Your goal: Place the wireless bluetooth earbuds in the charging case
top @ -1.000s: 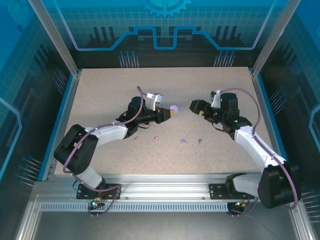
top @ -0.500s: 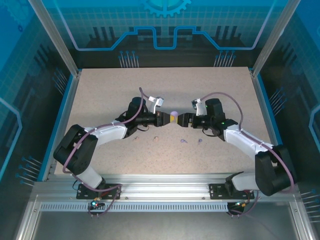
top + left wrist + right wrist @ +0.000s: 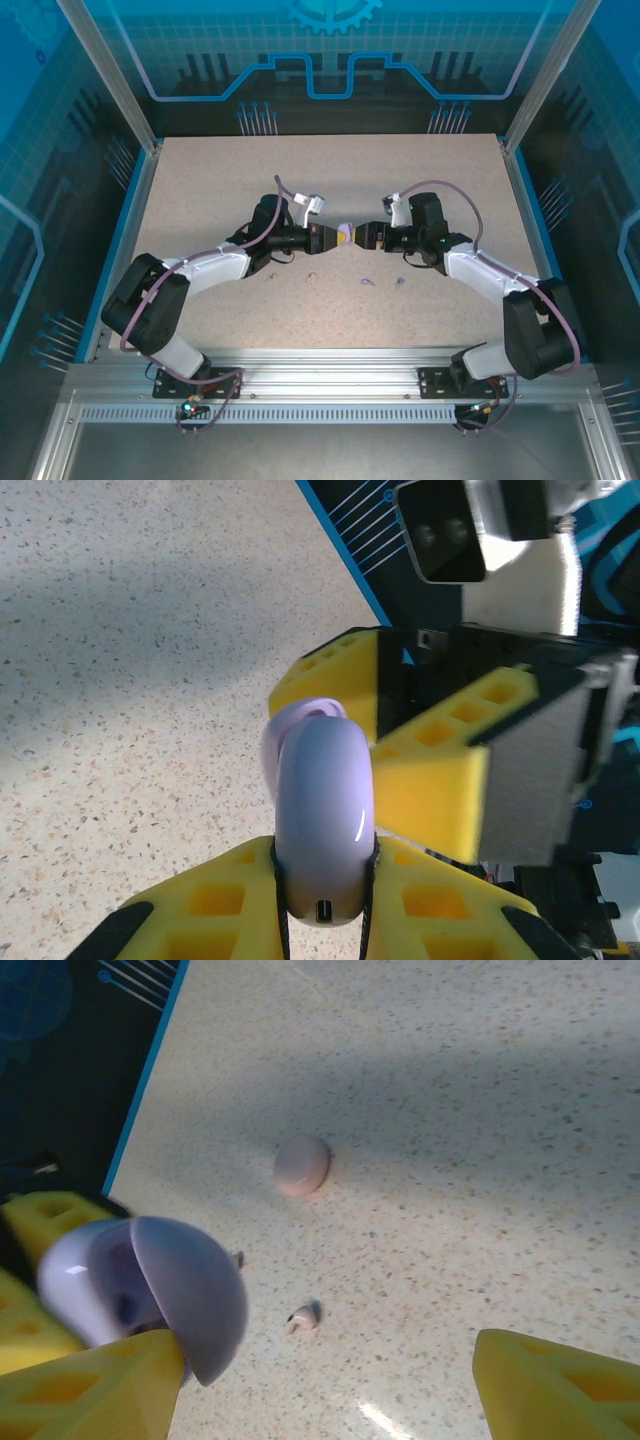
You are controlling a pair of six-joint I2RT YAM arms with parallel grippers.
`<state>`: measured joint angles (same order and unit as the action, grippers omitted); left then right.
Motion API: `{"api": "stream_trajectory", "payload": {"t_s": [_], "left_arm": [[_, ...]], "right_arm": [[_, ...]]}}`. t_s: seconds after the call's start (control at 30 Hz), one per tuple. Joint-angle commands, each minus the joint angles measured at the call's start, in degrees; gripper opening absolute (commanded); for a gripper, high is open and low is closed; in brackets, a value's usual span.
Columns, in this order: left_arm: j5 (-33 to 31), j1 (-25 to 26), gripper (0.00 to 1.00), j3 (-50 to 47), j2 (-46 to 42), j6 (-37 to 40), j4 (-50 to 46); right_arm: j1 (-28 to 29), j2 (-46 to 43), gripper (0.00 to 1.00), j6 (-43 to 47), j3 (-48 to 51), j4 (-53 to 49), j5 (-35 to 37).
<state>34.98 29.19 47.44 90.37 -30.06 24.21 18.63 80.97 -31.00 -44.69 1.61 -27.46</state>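
A pale purple round charging case (image 3: 346, 229) is held above the table's middle, and my left gripper (image 3: 336, 238) is shut on it. In the left wrist view its yellow fingers (image 3: 200, 905) clamp the case (image 3: 322, 810) at the port end. My right gripper (image 3: 363, 236) faces it, open, with fingers (image 3: 430, 785) on either side of the case's far end. In the right wrist view the case's lid (image 3: 190, 1295) stands ajar against the left finger (image 3: 90, 1385) of the right gripper (image 3: 320, 1365). Two pink earbuds (image 3: 310, 277) and two purple earbuds (image 3: 368, 281) lie on the table.
A pale pink round case (image 3: 302, 1164) sits shut on the speckled table (image 3: 480, 1160), with one pink earbud (image 3: 303, 1317) lying near it. The table's blue edge (image 3: 150, 1070) and dark surround run along the left of the right wrist view.
My right gripper has swung left from about a hand's width away to meet the purple case. The left gripper has moved to the front and down slightly, still holding the case.
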Motion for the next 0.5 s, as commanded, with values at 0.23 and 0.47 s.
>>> {"api": "stream_trajectory", "payload": {"t_s": [0.23,0.47], "left_arm": [[2.5,0.2,0.0,-0.2,-2.8,0.6,1.8],[3.5,0.2,0.0,-0.2,-2.1,-0.5,3.2]], "right_arm": [[-2.3,1.6,0.74,-0.6,0.9,0.9,-2.3],[-5.8,-4.3,0.73,-1.8,5.6,6.8,-14.0]]}}
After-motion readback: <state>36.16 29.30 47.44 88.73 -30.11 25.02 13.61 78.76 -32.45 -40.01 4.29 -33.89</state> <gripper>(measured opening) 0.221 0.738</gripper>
